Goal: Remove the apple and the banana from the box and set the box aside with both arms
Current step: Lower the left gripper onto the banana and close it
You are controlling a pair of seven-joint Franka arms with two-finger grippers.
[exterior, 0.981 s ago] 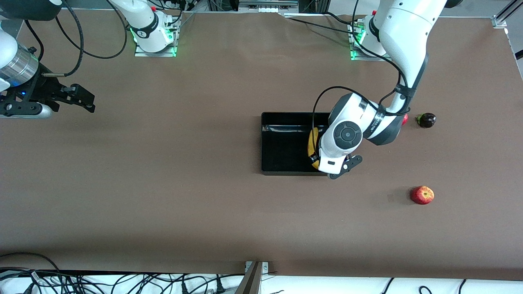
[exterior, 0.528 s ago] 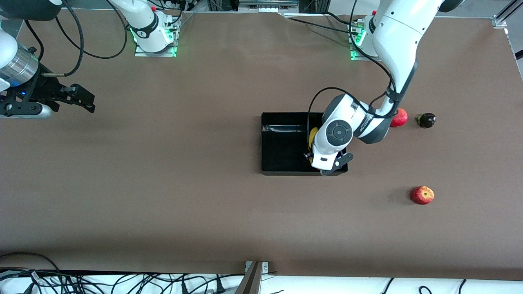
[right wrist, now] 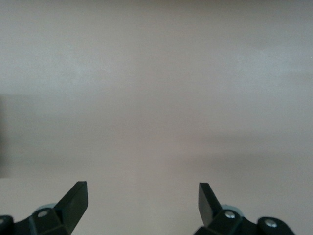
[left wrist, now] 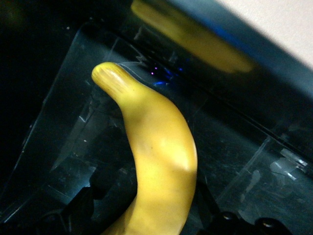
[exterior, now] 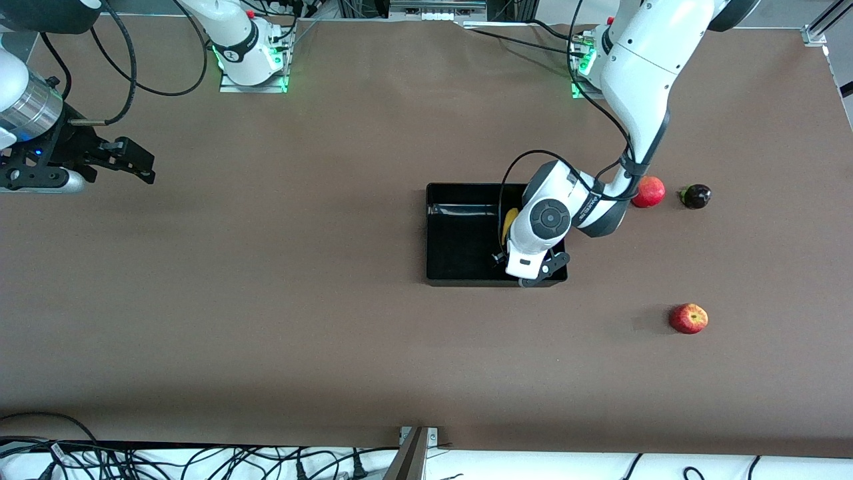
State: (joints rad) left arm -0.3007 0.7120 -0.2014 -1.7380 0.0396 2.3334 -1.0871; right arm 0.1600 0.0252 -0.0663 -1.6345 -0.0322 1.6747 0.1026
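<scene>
The black box (exterior: 460, 250) lies mid-table, toward the left arm's end. A yellow banana (exterior: 510, 220) lies in it near the middle, mostly hidden under the left hand. My left gripper (exterior: 524, 268) is down inside the box. In the left wrist view the banana (left wrist: 156, 147) runs between the dark fingers (left wrist: 83, 208) of the left gripper (left wrist: 146, 213), which is open, with a gap on one side. A red and yellow apple (exterior: 688, 319) sits on the table nearer the front camera. My right gripper (exterior: 143, 168) waits open over bare table, as the right wrist view shows (right wrist: 142, 196).
A round red fruit (exterior: 648, 192) and a dark purple fruit (exterior: 696, 196) lie beside the box toward the left arm's end. Brown table (exterior: 300, 300) spreads all around. Cables hang along the edge nearest the front camera.
My left hand has shifted from the box's corner into the box, over the banana, uncovering the round red fruit. The right arm has not moved.
</scene>
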